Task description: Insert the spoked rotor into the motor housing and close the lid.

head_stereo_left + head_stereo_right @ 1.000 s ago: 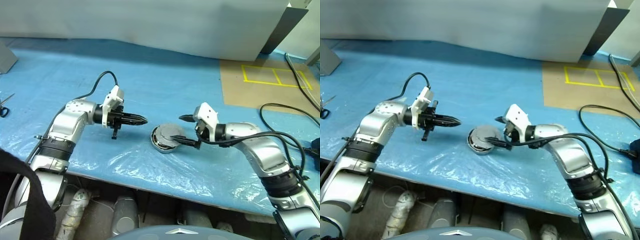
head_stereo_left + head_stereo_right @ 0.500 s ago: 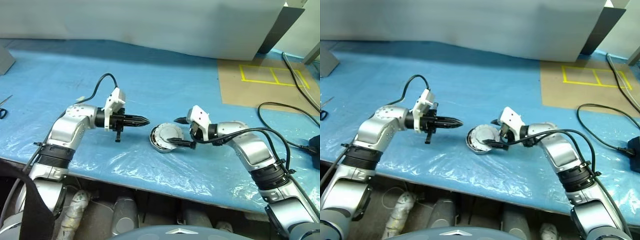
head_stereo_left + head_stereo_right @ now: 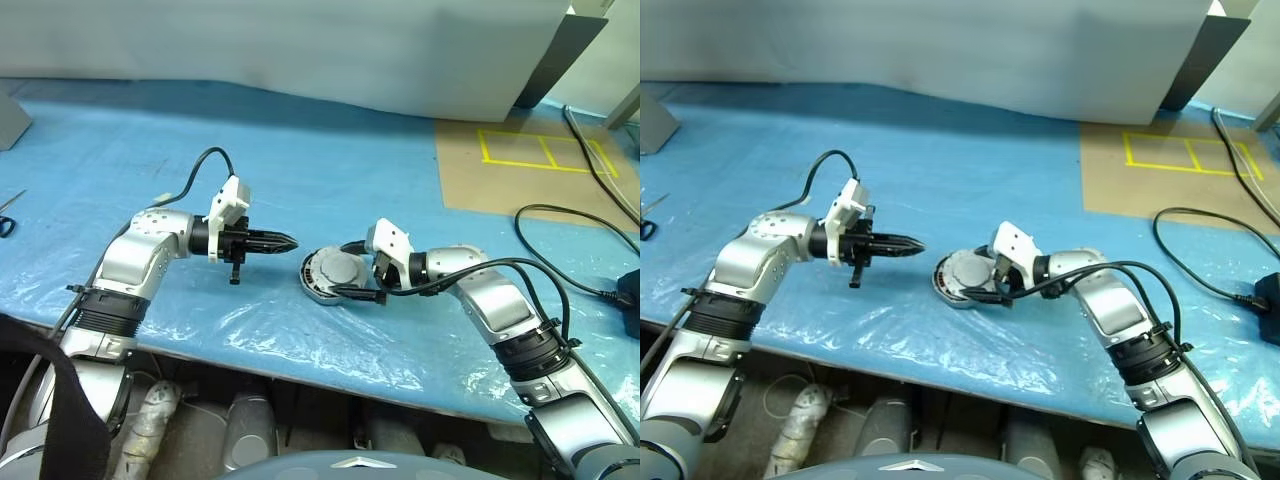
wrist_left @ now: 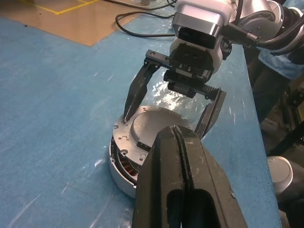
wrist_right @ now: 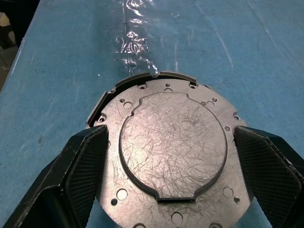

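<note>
The motor housing (image 4: 124,164) stands on the blue table, copper windings showing at its side. The lid (image 3: 331,270) lies on top of it, plain grey face up, also clear in the right wrist view (image 5: 173,142). My right gripper (image 3: 342,268) is open, one finger on each side of the lid, its fingers (image 5: 80,175) close beside the rim with small gaps. My left gripper (image 3: 288,241) is shut and empty, hovering just left of the housing and pointing at it. The spoked rotor is out of view.
A brown board with yellow tape (image 3: 520,165) lies at the back right. Black cables (image 3: 560,215) run along the right side. Scissors (image 3: 5,224) sit at the far left edge. The table's front edge (image 3: 300,365) is close below the housing.
My right gripper has slid left and a little down, so its open fingers now straddle the lid further. The left gripper has stayed where it was.
</note>
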`<state>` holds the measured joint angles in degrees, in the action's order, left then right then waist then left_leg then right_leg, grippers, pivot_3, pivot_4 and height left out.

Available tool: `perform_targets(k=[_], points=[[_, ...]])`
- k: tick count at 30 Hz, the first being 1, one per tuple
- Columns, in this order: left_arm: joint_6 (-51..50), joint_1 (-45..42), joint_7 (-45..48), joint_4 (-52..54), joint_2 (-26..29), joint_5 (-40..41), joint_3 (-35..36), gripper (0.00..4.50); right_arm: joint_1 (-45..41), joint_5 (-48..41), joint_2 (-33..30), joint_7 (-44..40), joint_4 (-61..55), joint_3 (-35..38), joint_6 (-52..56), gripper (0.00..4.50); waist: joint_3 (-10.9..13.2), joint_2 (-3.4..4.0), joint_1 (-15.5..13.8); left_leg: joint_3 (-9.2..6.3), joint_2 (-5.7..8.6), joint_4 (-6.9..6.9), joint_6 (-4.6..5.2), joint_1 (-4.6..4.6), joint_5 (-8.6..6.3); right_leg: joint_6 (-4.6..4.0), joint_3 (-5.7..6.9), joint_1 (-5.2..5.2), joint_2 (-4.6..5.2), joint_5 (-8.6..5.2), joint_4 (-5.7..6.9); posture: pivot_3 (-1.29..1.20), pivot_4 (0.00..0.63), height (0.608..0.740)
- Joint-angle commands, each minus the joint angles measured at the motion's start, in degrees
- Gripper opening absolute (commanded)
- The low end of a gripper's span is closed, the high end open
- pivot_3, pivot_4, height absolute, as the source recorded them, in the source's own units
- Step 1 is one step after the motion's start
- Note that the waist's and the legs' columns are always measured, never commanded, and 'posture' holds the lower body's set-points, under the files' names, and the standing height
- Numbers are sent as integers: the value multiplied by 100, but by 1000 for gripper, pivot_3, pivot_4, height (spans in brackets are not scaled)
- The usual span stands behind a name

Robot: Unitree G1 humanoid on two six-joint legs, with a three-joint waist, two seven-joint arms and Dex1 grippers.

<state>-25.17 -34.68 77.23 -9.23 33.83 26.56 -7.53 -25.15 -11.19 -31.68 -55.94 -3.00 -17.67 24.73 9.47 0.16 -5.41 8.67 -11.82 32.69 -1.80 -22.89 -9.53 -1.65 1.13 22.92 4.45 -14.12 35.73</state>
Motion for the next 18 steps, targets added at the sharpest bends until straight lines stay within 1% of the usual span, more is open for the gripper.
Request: perform_targets(k=[1, 4, 12, 18], points=[[86, 0, 34, 43, 11, -3, 92, 0, 120, 125, -3, -17, 120, -74, -26, 3937, 0, 0, 0, 0, 0, 2, 0, 2, 0, 0, 0, -2, 0, 0, 0, 0, 150, 740], [90, 15, 15, 60, -7, -7, 95, 0, 17, 32, 88, 17, 36, 4, 75, 2988, 0, 0, 0, 0, 0, 5, 0, 2, 0, 0, -2, -3, 0, 0, 0, 0, 150, 740], [100, 67, -60, 88, -76, -9, 129, 0, -457, -142, 469, 246, -282, 156, 730, 2951, 0, 0, 25, 0, -4, 5, 0, 2, 0, -1, -5, 3, -7, 0, 3, 0, 150, 740], [138, 100, -85, 37, -64, -26, 153, 0, -659, -182, 561, 324, -378, 223, 1105, 2951, 0, 0, 4, 0, -3, 4, 0, -13, 0, 0, -3, 12, -6, 0, 0, 0, 150, 740]])
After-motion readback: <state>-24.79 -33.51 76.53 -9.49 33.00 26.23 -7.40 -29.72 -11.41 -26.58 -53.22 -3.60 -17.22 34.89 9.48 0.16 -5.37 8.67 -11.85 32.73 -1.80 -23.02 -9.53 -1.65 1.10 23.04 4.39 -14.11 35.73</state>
